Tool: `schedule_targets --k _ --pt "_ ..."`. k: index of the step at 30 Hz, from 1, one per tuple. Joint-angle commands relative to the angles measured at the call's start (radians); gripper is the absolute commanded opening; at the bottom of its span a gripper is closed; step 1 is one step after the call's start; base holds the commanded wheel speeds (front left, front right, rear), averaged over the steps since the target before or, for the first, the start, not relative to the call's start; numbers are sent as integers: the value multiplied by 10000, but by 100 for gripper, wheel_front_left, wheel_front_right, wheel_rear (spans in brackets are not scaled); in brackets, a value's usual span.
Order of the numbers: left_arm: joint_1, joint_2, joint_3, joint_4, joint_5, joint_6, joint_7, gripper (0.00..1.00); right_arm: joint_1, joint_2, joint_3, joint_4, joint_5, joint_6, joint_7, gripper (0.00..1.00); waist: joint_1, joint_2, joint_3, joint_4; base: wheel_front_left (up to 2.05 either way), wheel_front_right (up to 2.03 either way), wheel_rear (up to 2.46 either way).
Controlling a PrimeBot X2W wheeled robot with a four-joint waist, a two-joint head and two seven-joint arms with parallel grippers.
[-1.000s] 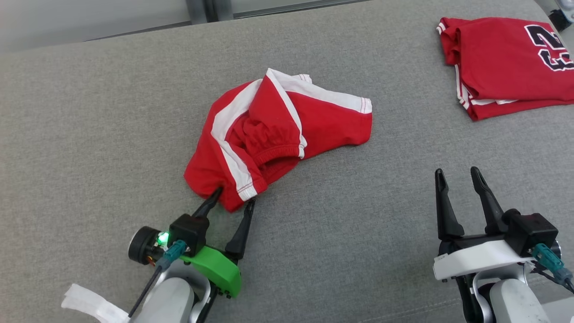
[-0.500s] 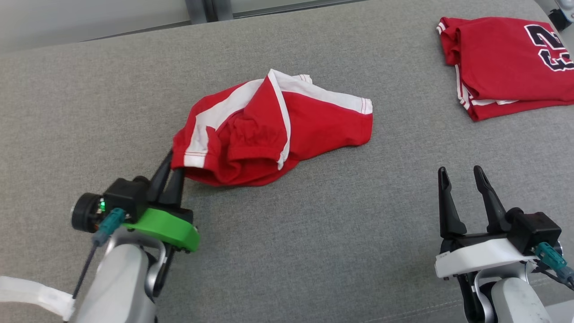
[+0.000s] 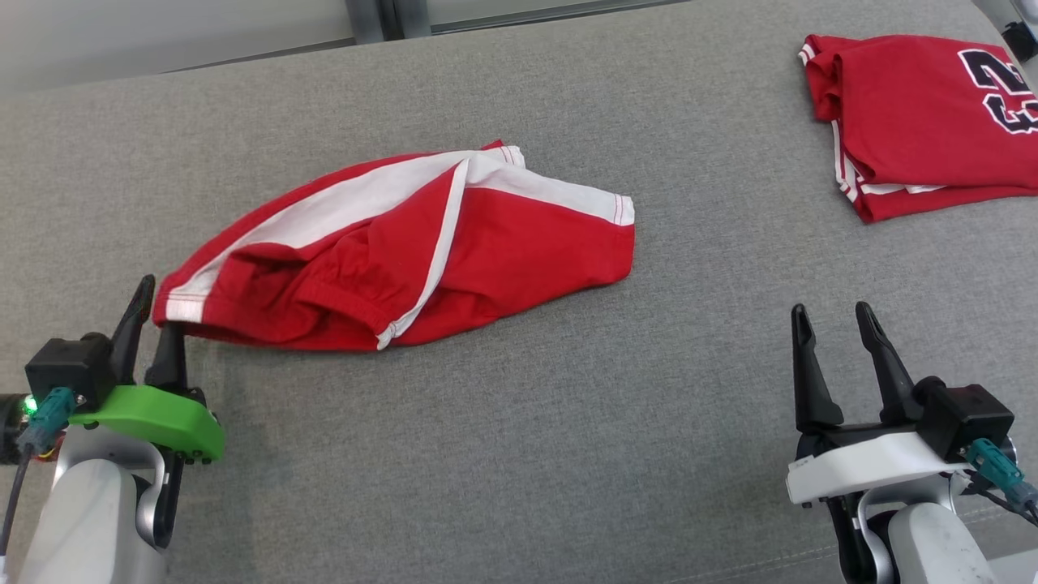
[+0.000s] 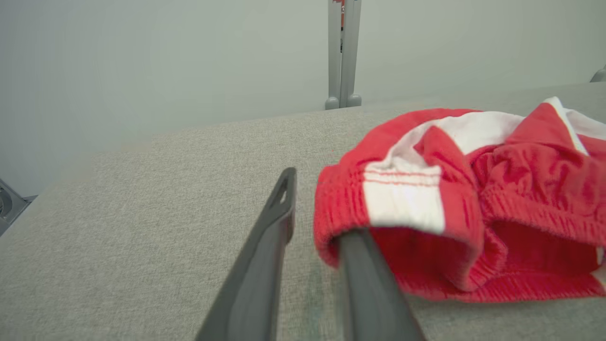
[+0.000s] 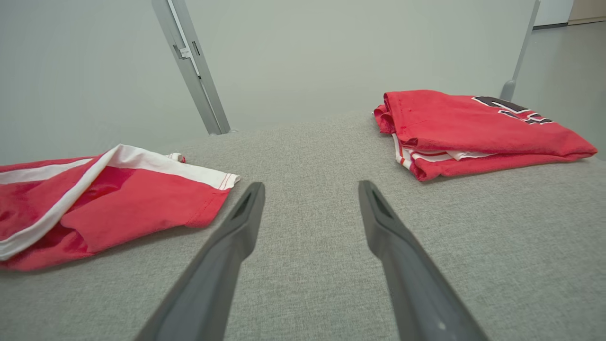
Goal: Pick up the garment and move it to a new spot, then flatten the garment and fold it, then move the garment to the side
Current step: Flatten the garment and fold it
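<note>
One garment (image 3: 454,243), long axis left to right across the bench (image 3: 519,454).
Left fingers (image 3: 136,320) barely parted at its left end; right fingers (image 3: 805,365) spread wide.

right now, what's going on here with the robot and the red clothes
The robot is working on the red shorts, which lie rumpled on the grey cushion. Its left gripper is at their left corner, jaws slightly apart, one finger tucked under the hem and no cloth pinched between them. The right gripper is open at the near right, clear of the cloth. A folded jersey lies at the far right. The shorts are not yet flattened or folded.
</note>
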Motion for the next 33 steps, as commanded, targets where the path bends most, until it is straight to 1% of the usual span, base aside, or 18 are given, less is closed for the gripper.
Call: schedule_targets --k 1,6,9,14,18,22,26,33 --pt "-211 -29 40 71 -73 -2 -27 100 23 -6 -53 25 -39 -17 -29 100 0 0 -48 63 0 0 0" --pt "378 -402 101 205 -78 -2 -27 100 136 -5 -84 37 -114 -17 -29 100 0 0 -228 371 0 0 0" --pt "871 -699 172 -84 -90 -2 -27 100 196 -7 -79 43 -123 -17 -29 100 0 0 -312 573 0 0 0" --pt "1687 -990 378 -608 -67 -1 -27 100 264 -5 -111 7 -158 -17 -29 100 0 0 -340 895 0 0 0" --pt "2035 -1129 207 -1133 98 -2 -27 100 226 -8 -128 50 -198 -17 -29 100 0 0 -355 1072 0 0 0" --pt "1875 -1260 -224 -1616 181 -1 -27 100 104 -10 -41 93 -179 -17 -29 100 0 0 -366 1084 0 0 0" --pt "1648 -1296 -703 -1923 174 -1 -27 100 56 -10 54 95 -150 -17 -29 100 0 0 -317 879 0 0 0" --pt "1252 -1221 -2069 -1499 13 -1 -27 100 -30 -8 59 53 -62 -17 -29 100 0 0 -101 319 0 0 0"
